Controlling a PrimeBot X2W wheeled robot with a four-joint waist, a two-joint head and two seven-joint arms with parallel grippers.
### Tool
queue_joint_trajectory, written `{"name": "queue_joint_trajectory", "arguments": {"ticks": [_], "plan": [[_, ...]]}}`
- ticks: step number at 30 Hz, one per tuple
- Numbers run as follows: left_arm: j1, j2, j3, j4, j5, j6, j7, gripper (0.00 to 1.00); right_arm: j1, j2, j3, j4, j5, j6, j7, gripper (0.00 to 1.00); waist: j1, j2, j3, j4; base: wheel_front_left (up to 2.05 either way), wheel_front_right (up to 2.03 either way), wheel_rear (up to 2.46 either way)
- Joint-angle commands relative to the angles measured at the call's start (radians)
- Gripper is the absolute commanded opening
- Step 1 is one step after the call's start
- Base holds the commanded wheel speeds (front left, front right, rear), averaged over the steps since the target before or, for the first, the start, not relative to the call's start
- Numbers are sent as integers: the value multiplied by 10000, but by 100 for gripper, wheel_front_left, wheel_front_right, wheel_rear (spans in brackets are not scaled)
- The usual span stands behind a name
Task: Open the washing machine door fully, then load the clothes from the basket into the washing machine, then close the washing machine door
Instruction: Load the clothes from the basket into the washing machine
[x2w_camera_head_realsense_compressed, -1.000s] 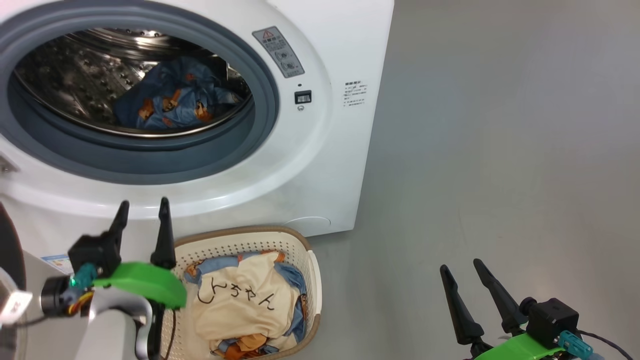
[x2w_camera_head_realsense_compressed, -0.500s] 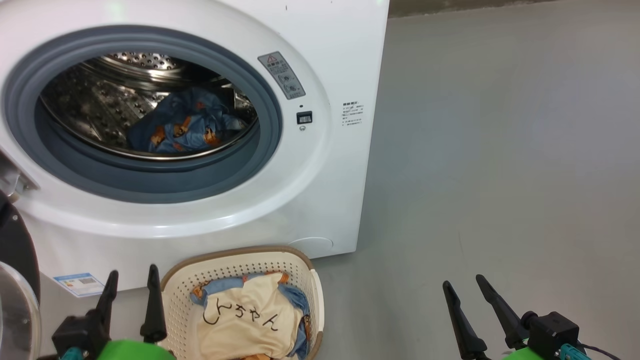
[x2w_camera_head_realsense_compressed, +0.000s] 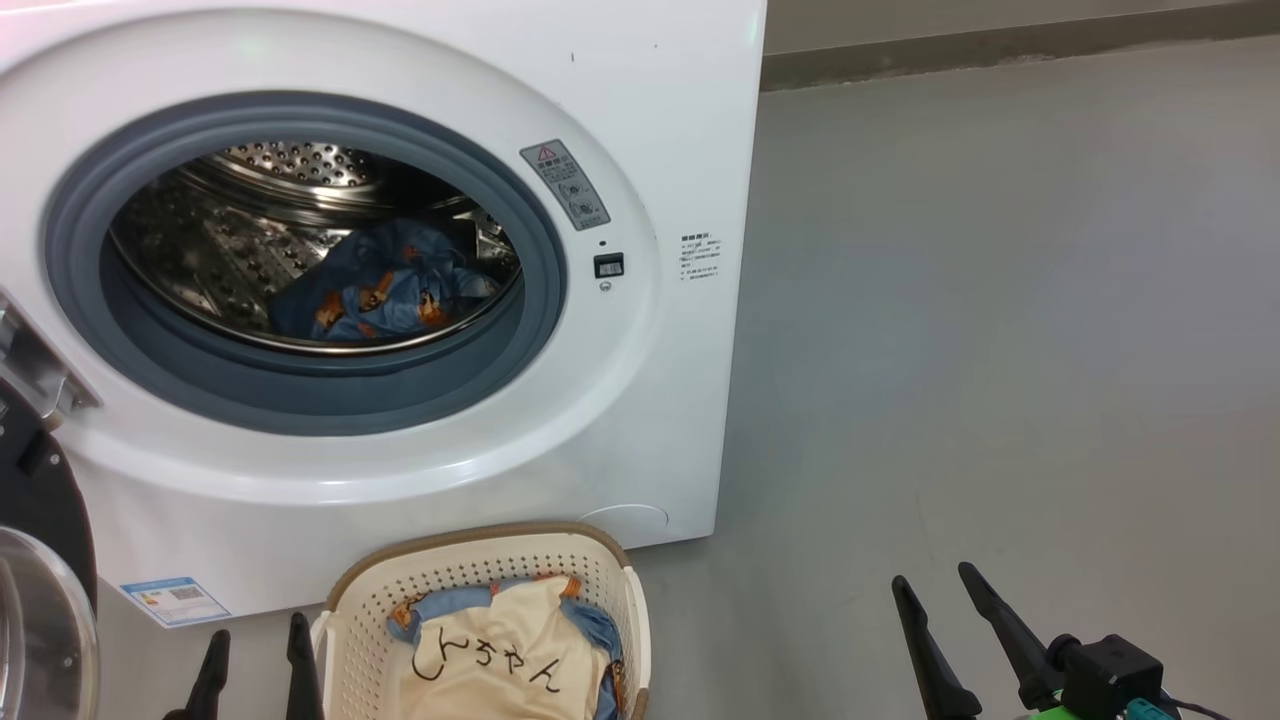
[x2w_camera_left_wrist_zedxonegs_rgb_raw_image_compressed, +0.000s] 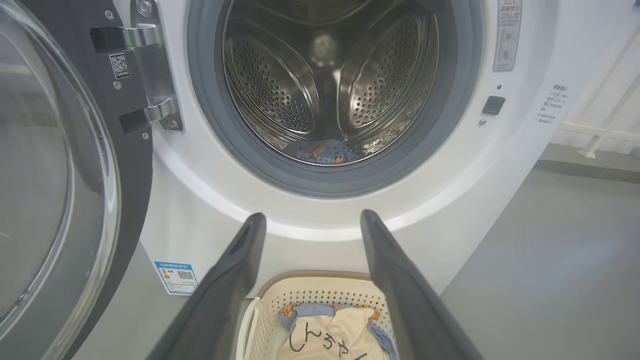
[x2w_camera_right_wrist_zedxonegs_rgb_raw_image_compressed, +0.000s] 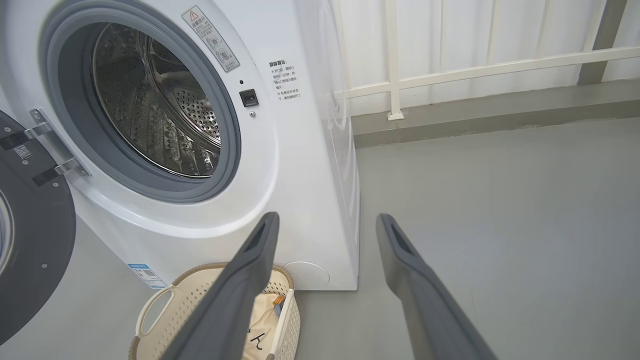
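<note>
While both arms hang low in front of the machine, the left gripper (x2w_camera_head_realsense_compressed: 256, 655) has its two dark fingers spread wide with nothing between them, its tips just left of the basket (x2w_camera_head_realsense_compressed: 480, 545). The right gripper (x2w_camera_head_realsense_compressed: 935, 600) stands equally wide and empty, well off to the right over the bare grey floor (x2w_camera_head_realsense_compressed: 1000, 350). The basket sits on the floor close against the foot of the washing machine (x2w_camera_head_realsense_compressed: 660, 420). It holds a cream garment (x2w_camera_head_realsense_compressed: 500, 660) with black lettering, lying on top of blue bear-print fabric (x2w_camera_head_realsense_compressed: 440, 605). Above it the round opening is uncovered, a grey gasket (x2w_camera_head_realsense_compressed: 540, 300) ringing the perforated steel drum (x2w_camera_head_realsense_compressed: 230, 230). A second bundle (x2w_camera_head_realsense_compressed: 390, 290) of the same blue bear cloth lies at the bottom of the drum. The door (x2w_camera_left_wrist_zedxonegs_rgb_raw_image_compressed: 135, 165) is swung out to the left on its metal hinge (x2w_camera_left_wrist_zedxonegs_rgb_raw_image_compressed: 155, 75), showing its black rim and clear glass bowl. A small blue label (x2w_camera_head_realsense_compressed: 175, 600) sits low on the machine's front, left of the basket.
</note>
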Motion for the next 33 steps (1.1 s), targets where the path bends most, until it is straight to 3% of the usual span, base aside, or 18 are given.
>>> {"name": "queue_joint_trajectory", "arguments": {"ticks": [1,11,33], "plan": [[-122,109,293,-348,-68,111,-64,100,-109,-91,246,-246,-128,16,-118,100,0,0,-25,4,0,0,0],[282,109,20,-599,-204,322,-64,100,-38,-102,260,-231,-117,16,-118,100,0,0,-382,157,0,0,0],[327,109,-28,-528,-199,210,-65,100,124,-212,520,-172,-46,16,-118,100,0,0,-640,384,0,0,0]]}}
